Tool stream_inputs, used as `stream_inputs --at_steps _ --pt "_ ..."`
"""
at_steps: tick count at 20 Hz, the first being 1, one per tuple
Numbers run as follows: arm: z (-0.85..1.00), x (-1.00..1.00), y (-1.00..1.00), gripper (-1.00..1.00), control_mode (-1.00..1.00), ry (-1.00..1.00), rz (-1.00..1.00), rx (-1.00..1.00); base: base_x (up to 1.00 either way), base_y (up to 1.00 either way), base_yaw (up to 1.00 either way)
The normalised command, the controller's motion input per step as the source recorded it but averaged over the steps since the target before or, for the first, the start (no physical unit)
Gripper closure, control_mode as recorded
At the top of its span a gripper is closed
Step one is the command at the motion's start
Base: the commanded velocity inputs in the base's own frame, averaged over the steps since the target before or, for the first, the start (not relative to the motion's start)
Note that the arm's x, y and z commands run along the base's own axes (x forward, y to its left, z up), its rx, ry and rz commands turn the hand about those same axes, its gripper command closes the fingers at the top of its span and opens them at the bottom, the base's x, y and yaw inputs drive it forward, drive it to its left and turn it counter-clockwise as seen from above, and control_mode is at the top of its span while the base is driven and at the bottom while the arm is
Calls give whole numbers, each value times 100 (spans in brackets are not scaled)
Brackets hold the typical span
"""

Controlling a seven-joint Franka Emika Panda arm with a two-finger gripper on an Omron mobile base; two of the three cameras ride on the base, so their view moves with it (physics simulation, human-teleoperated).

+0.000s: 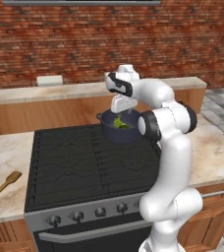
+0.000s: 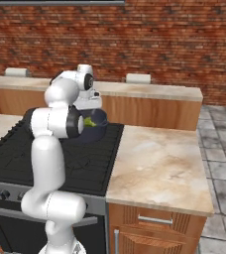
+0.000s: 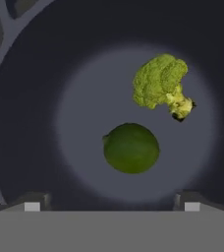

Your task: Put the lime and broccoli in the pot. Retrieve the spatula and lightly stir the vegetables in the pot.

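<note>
Spread wide apart, the pincer [image 3: 112,204] is held empty above the pot [image 3: 30,123], its two finger tips [image 3: 33,203] seen at opposite sides of the lower edge of the hand view with nothing between them and nothing touched. Directly below it, on the pot's grey floor, the lime [image 3: 131,147] is seen lying near the centre, and the broccoli [image 3: 160,83] is seen lying just beside it, floret and pale stem turned away from the lime; a narrow gap seems to be left between the two, so they are taken as apart. From the left base view the pot [image 1: 111,132] is found at the far right of the black stove [image 1: 74,162], with green visible inside it under the white hand. From the right base view the pot [image 2: 101,124] is partly covered by the arm's elbow, and a patch of green is seen at its rim. The spatula [image 1: 3,186] is left lying on the marble worktop [image 1: 6,157] to the left of the stove, well apart from the pot, its flat head pointing toward the stove.
</note>
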Motion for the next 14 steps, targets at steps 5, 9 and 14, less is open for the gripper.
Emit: stream_inputs --at_steps 5,9,14 --pt "0 -100 -35 -100 -100 -9 0 1 0 0 0" --pt "6 -100 -29 -100 -100 -18 0 0 0 0 0" --pt "29 -100 1 -100 -100 -28 0 0 0 0 0"
